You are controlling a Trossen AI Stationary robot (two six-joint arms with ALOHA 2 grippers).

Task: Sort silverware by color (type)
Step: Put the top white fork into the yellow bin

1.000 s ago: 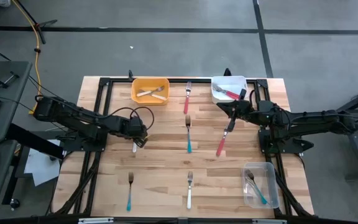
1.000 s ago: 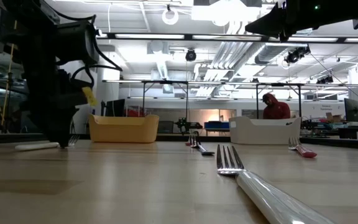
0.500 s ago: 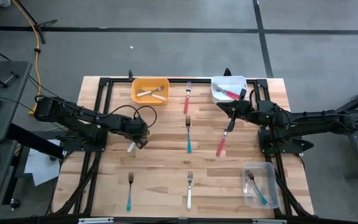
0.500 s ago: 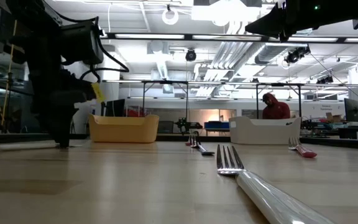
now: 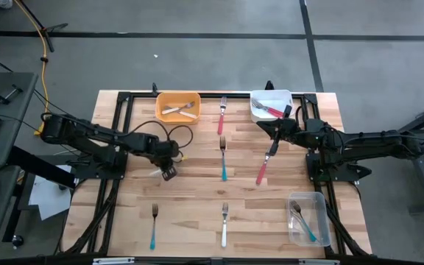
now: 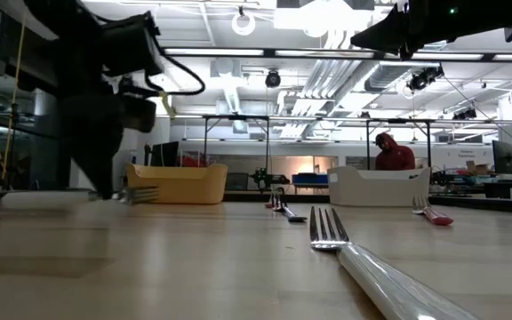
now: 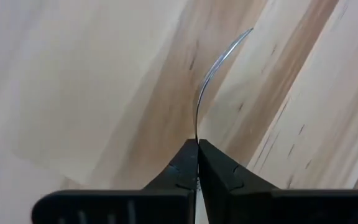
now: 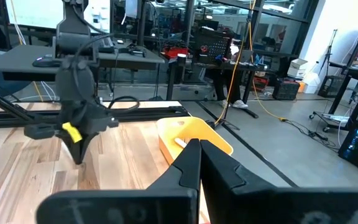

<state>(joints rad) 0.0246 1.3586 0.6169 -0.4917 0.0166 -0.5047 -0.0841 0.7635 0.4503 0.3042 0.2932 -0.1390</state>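
My left gripper (image 5: 168,173) (image 6: 107,190) stands left of the table's middle, pointing down, shut on a white-handled fork (image 5: 156,171). In the low view the fork's white handle (image 6: 38,199) shows left of the fingers and its tines (image 6: 140,193) right of them. My right gripper (image 5: 273,147) hangs shut and empty high over the table's right half, near the white bin (image 5: 271,105). Loose forks lie on the wood: red (image 5: 221,116), teal (image 5: 223,158), red (image 5: 261,173), teal (image 5: 153,227), white (image 5: 224,224). My left gripper pinches the white-handled fork between its two fingers (image 7: 182,168), at the metal neck (image 7: 196,134) next to the handle. The fingers come from above, pointing down, across the fork. The fork is turned on its edge, roughly level, just above the table.
An orange bin (image 5: 177,107) with white forks stands at the far edge, the white bin beside it holds red forks, and a clear bin (image 5: 307,218) at the near right holds teal ones. Black frame rails (image 5: 112,147) run along the table's sides. A person sits in the room behind.
My left gripper has shut on the white-handled fork, turned at the wrist and gone a little toward the table's right edge. The fork, which lay on the wood, has come up slightly with it.
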